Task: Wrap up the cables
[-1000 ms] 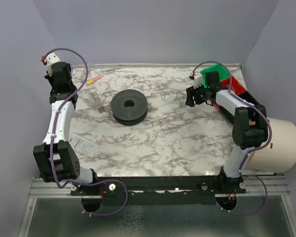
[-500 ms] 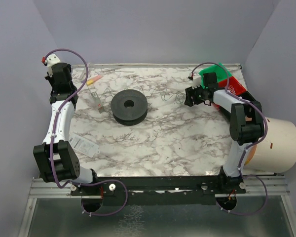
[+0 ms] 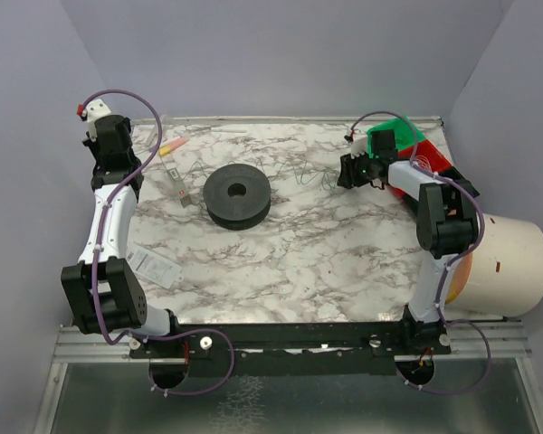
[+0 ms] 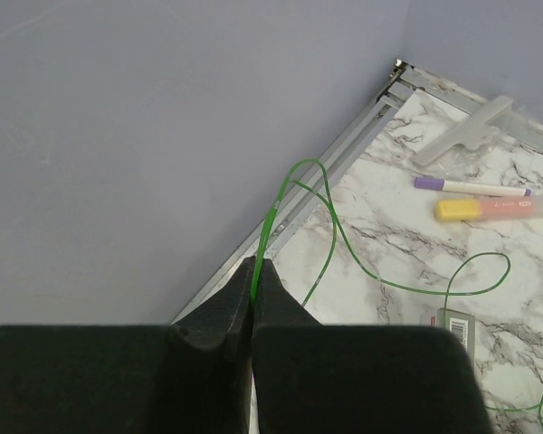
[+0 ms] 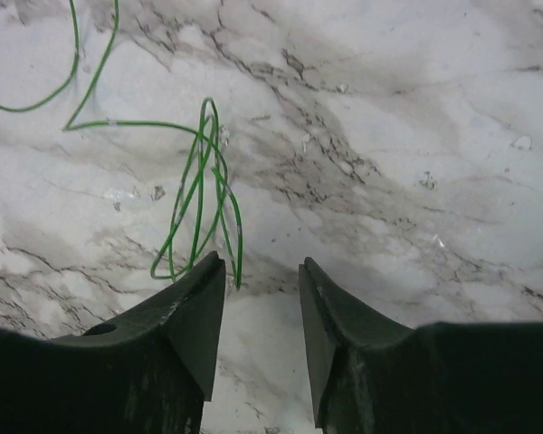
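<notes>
In the top view, open marble table spans lower centre; black spool blocks upper centre, with thin cables seemingly strewn rightward.

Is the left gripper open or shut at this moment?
Shut. The left gripper has its fingers pressed together in the wrist view, pinching a thin green cable between the tips.

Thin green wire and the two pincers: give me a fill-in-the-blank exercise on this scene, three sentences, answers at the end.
1. The left pincer is ____ on the thin green wire.
2. The right pincer is ____, with nothing between its jaws.
3. The round spool on the white marble tabletop is ____ in colour.
Missing words: shut; open; black.
</notes>
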